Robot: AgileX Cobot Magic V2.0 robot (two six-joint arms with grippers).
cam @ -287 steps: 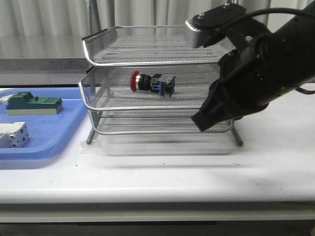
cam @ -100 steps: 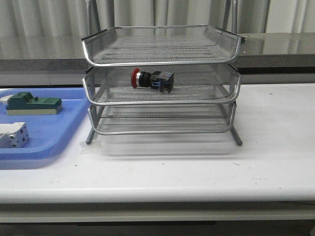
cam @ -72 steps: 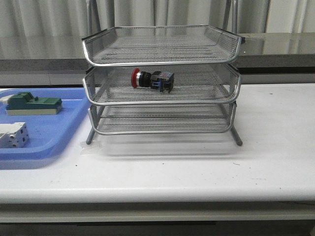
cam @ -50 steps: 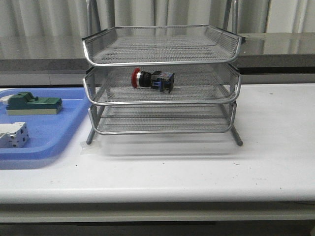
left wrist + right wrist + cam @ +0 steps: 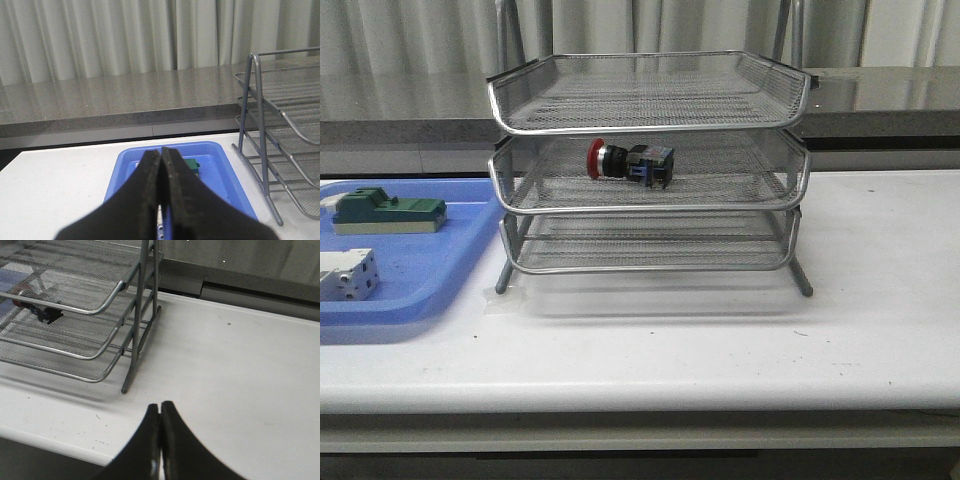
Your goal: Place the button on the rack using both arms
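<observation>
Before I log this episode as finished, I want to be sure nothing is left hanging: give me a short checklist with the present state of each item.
1. Button lies in the middle tier of the rack: ok.
2. Button is free of both grippers: ok.
3. Left gripper shut and empty, in front of the blue tray: ok.
4. Right gripper shut and empty, drawn back in front of the table's near edge: ok.
5. Arms out of the front view: ok.
6. Button stable on the mesh: ok.

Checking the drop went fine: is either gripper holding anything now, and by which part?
Nothing is held. Left gripper and right gripper are shut and empty; the button lies in the rack.
</observation>
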